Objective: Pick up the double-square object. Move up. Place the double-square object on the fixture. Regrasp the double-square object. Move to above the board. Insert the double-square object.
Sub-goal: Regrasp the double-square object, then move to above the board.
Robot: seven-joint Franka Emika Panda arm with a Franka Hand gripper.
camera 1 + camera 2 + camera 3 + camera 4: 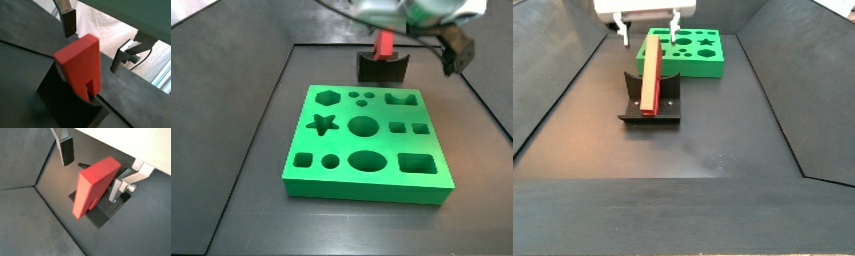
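In a side view the surface (pixel 714 140) is a dark floor between sloping walls, with bare room along its near edge. The fixture (pixel 651 108) sits toward the left wall, well short of the far edge, and the board (pixel 694 52) lies beyond it. The double-square object (pixel 649 75), a flat red oblong, stands tilted on edge in the fixture. The gripper (pixel 647 37) hangs above it, fingers spread wide, touching nothing.
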